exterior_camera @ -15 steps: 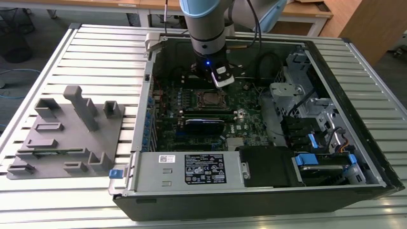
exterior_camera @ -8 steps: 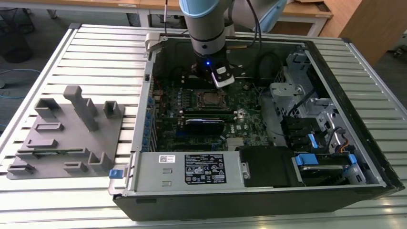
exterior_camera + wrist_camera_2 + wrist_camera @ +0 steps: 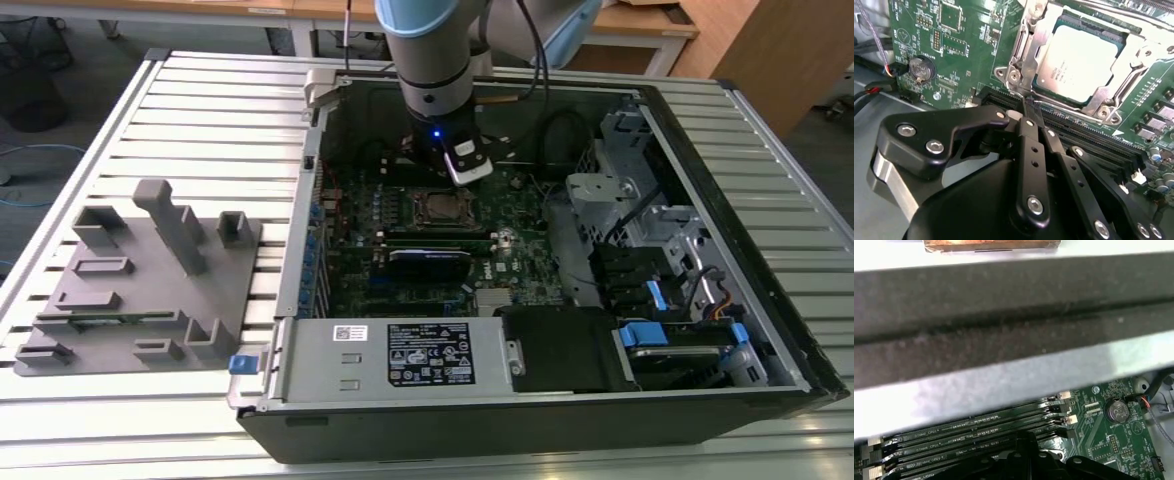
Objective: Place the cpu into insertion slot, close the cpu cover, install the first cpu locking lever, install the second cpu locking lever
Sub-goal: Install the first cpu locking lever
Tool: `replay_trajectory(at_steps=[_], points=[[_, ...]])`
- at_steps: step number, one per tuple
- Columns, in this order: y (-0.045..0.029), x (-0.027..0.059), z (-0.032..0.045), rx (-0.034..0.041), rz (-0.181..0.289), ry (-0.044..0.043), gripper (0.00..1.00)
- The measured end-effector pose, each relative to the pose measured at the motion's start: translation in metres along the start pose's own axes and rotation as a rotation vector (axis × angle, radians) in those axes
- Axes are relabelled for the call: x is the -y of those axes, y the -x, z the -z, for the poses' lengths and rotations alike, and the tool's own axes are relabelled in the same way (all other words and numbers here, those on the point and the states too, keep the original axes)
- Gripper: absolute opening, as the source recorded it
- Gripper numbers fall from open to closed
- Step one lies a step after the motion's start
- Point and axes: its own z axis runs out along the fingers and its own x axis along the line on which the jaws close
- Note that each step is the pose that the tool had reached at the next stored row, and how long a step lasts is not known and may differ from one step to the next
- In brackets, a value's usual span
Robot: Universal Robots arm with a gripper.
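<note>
The chip (image 3: pixel 1081 62) already sits in its socket (image 3: pixel 1054 97) on the green board (image 3: pixel 964 40), silver top up, and the thin metal cover frame (image 3: pixel 1134 55) lies folded down around it, so the first two steps look done. In the second wrist view the hand (image 3: pixel 1030 112) has its two black fingers (image 3: pixel 1026 145) drawn together, tips meeting right at the near corner of the socket, where a thin wire lever (image 3: pixel 1021 42) runs along the frame's edge beside a screw boss (image 3: pixel 1014 76). Whether the tips actually pinch that lever or only touch it I cannot tell. My judgement is that the work stands at the first locking lever: it has to be pressed down and tucked under its catch, which calls for a short, well-aimed push that stays off the row of long black memory slots (image 3: pixel 1089 135) just beside the fingertips. In the exterior view the hand (image 3: pixel 461 172) hangs over the chip (image 3: pixel 439 207) inside the open computer case (image 3: pixel 747 240), which lies on a slatted desk (image 3: pixel 160 110) next to a grey holder block (image 3: pixel 147 275). In the first wrist view, the memory slots (image 3: pixel 974 432) and a coin battery (image 3: pixel 1117 411) show.
</note>
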Motion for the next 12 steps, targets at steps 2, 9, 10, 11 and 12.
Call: replay_trajectory(at_steps=[2, 9, 10, 11, 12], points=[[-0.0001, 0.0001, -0.0003, 0.0029, 0.001, -0.0001, 0.1], [-0.0004, 0.0005, -0.0019, 0.0088, 0.002, 0.0012, 0.1], [-0.0004, 0.0005, -0.002, 0.0089, 0.002, 0.0012, 0.1], [-0.0004, 0.0005, -0.0021, 0.009, 0.002, 0.0014, 0.1], [-0.0004, 0.0005, -0.0021, 0.009, 0.002, 0.0014, 0.1]])
